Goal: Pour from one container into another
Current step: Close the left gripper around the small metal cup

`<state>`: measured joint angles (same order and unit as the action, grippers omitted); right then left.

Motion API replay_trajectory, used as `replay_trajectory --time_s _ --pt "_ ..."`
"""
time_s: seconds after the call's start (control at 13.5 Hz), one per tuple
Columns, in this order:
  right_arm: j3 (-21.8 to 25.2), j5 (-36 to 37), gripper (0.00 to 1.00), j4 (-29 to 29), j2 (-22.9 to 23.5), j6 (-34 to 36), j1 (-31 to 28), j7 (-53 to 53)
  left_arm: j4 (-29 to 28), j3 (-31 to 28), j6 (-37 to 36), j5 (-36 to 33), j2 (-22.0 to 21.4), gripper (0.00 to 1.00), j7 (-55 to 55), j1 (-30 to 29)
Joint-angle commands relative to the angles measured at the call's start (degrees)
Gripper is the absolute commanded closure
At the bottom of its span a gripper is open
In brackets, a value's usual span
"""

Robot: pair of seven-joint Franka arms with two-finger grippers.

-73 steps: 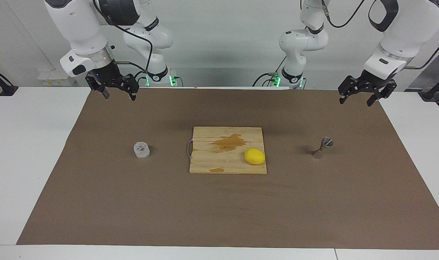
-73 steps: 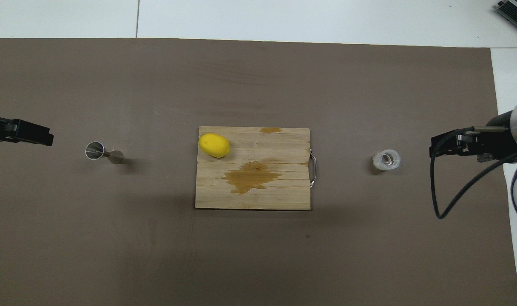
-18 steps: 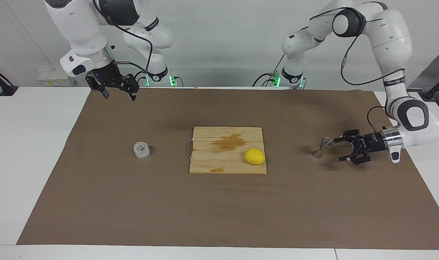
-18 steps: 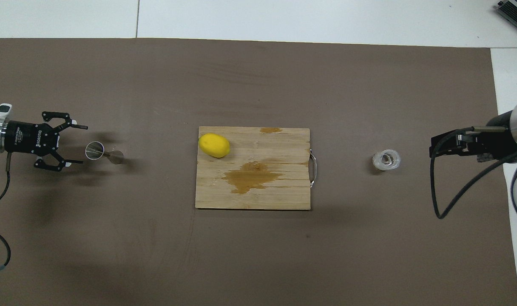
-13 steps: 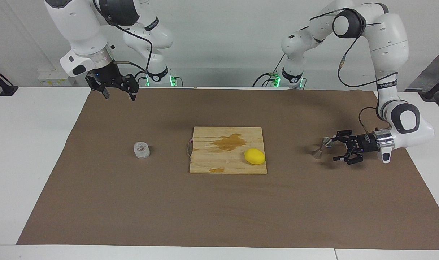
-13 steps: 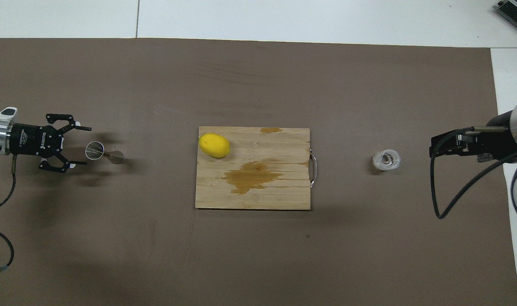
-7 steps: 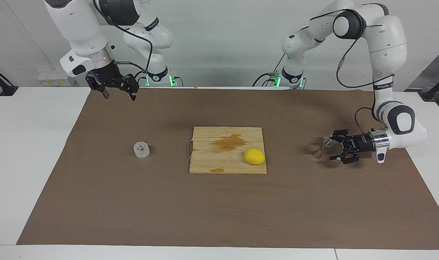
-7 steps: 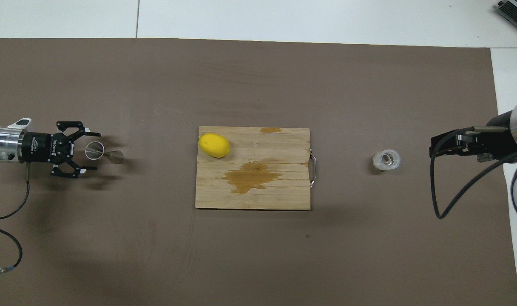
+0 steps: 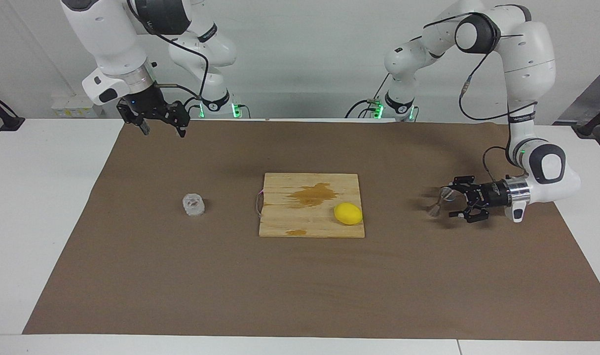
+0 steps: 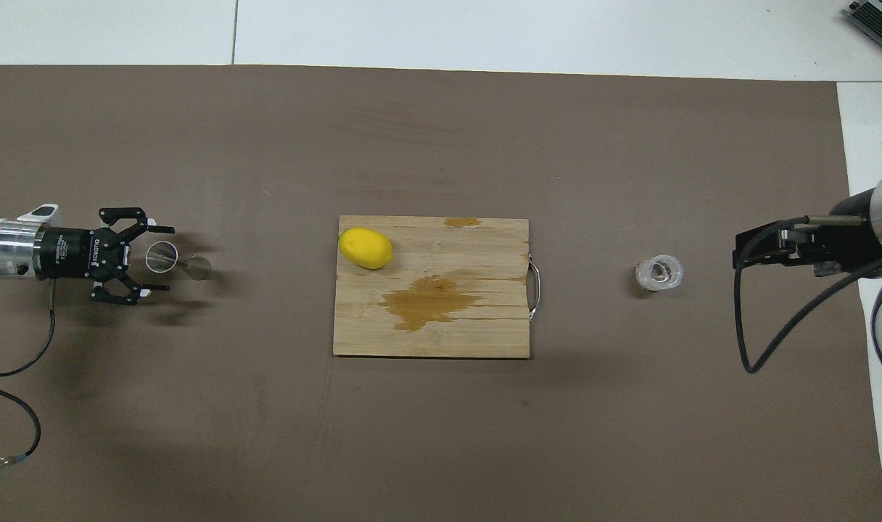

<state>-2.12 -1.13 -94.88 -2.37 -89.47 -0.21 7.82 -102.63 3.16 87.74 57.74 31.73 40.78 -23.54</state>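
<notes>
You are at the grasp approach w/ the left pincer (image 9: 452, 202): it lies sideways, low over the brown mat (image 9: 300, 286), jaws spread wide, holding nothing, its tips just reaching the small silver hourglass-shaped metal jigger (image 9: 439, 201). Bring the fingers evenly to both sides of the narrow waist, not the top cone, then close slowly; the jigger is light and narrow-footed, so I think one finger touching first can tip it. Keep it upright when you lift.

The jigger stands upright on the mat, well apart from the wooden cutting board (image 9: 312, 204), toward the left arm's end of the surface. The small squat clear cup w/ bumpy faceted wall (image 9: 193, 204) stands also on the mat, well apart from the board toward the right arm's end; what is inside it, I cannot tell.

The right pincer (image 9: 161, 126) waits high up, jaws apart, empty, over the mat's edge.
</notes>
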Motion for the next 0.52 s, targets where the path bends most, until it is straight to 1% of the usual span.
replay_trajectory --time_s 0.0,0.45 --pt "-0.16 -1.16 0.0 -1.36 -1.23 -0.18 -0.58 0.53 -1.35 0.27 -0.81 1.58 -0.26 0.0 -0.18 -0.72" --pt "-0.16 -1.16 0.0 -1.36 -1.23 -0.18 -0.58 0.61 -1.44 0.27 -1.51 1.85 0.09 0.0 -2.02 -0.54"
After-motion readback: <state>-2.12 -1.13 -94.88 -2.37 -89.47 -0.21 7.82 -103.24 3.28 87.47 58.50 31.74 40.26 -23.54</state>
